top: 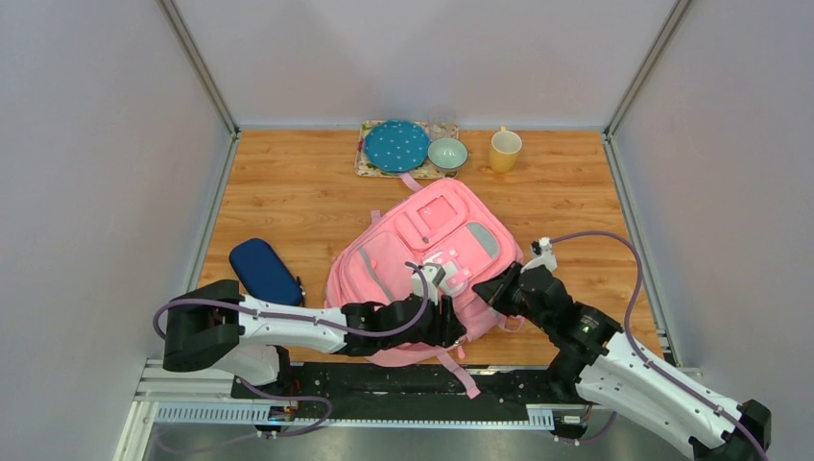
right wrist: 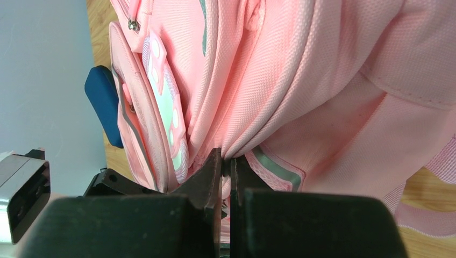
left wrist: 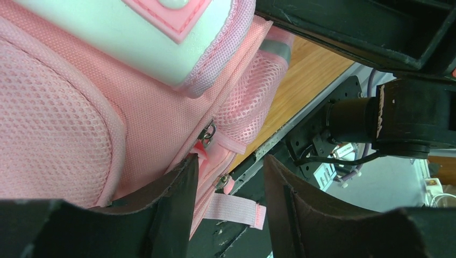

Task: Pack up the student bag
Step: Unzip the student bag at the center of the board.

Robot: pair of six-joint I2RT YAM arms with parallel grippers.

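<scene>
At lower centre, the student bag (top: 422, 240) hides partly under the right gripper (right wrist: 227, 164), clenched on its fabric, and the released left gripper (left wrist: 228, 172). One plate (top: 396, 145), one bowl (top: 447, 154), one mug (top: 504, 151).

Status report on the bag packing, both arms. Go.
Right fingers shut, pinching student bag side fabric. Left fingers open at bag edge, by a zip pull. Navy pouch lying left of bag, not packed.

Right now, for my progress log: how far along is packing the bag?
Done: nothing visibly; the pouch lies on the table beside the bag. In hand: right fingers pinch the bag's fabric, left fingers stand open by a zip pull. Left: unzipping, then probably loading the pouch.
</scene>
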